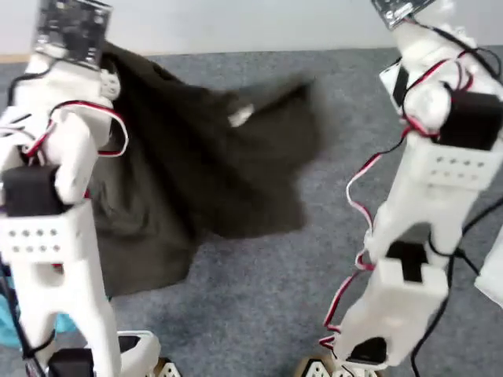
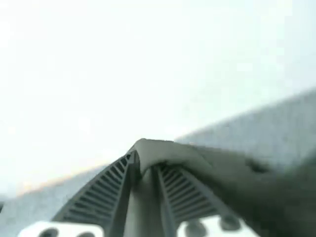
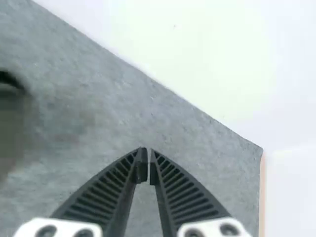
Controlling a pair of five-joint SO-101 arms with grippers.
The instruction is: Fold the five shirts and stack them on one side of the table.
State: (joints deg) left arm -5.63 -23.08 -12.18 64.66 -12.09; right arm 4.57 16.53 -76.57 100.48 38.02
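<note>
Dark olive shirt, the largest thing in the high view, is pinched at one edge by the left gripper and falls away from it in a broad, crumpled sheet. Its lower folds lie on the grey mat below and beside that gripper. In the left wrist view a fold of the shirt bulges over the gripper's ribbed fingertips, which are clamped on the cloth. The rest of the fabric trails off to one side of them.

The grey mat covers the table under both arms.

The left arm, white with red and black wires, stands up in front of the shirt's near side. The right arm stands well apart from the shirt, across a bare stretch of mat.

The right gripper has its ribbed fingers pressed together with nothing between them, above the mat near its far edge.

A teal cloth peeks out beside the left arm's base.

A small white tag sits on the shirt's upper part, between the two arms.
</note>
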